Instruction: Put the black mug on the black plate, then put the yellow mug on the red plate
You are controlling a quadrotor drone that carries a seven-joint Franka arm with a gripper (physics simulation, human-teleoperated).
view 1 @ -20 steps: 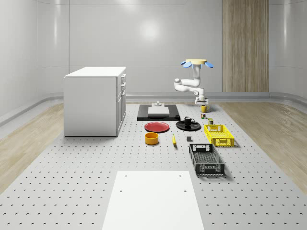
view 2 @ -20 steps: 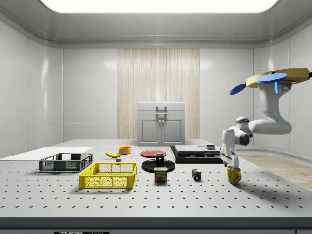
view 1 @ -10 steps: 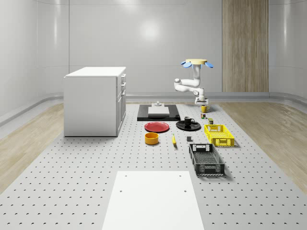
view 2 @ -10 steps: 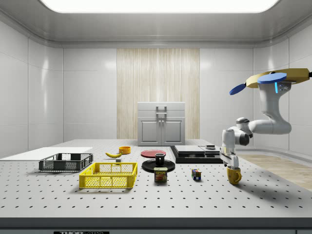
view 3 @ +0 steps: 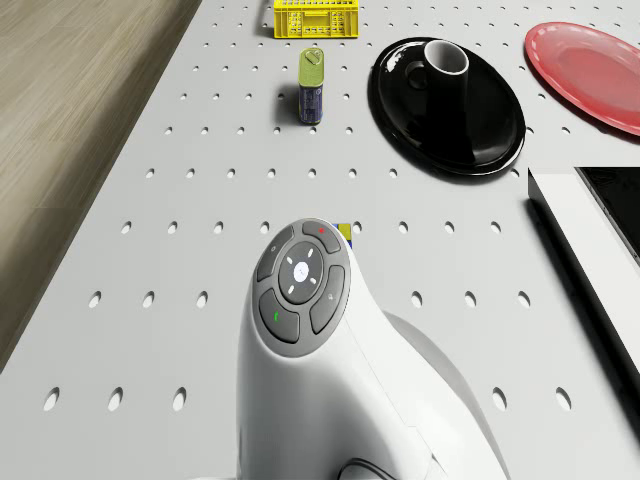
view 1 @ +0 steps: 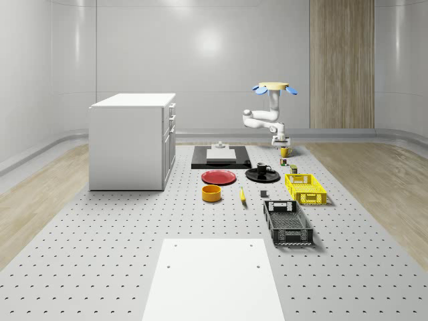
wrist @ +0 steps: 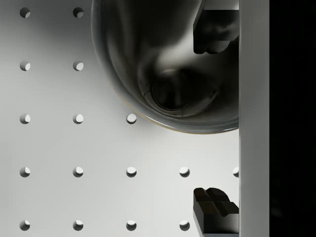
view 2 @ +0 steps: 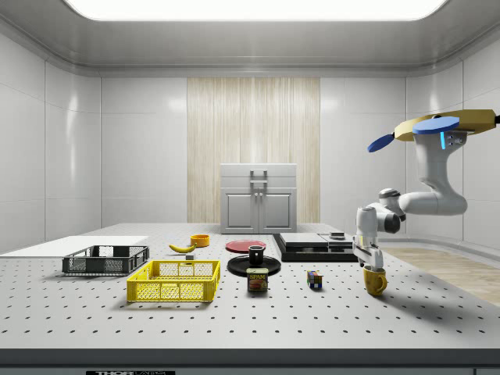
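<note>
The drone (view 2: 445,125) is hovering above the far corner of the worktop (view 1: 120,254), its arm reaching down so the claw (view 2: 370,261) is hanging just over the yellow mug (view 2: 375,280), which is sitting on the worktop. In the wrist view the fingers (wrist: 213,29) are standing wide apart, one over the mug's hollow, gripping nothing. The black mug (view 3: 445,68) is sitting on the black plate (view 3: 490,130); the red plate (view 3: 590,70) beside it is lying bare. The yellow basket (view 1: 305,188) and the black basket (view 1: 287,223) seem to be holding nothing, though their insides are hard to see.
</note>
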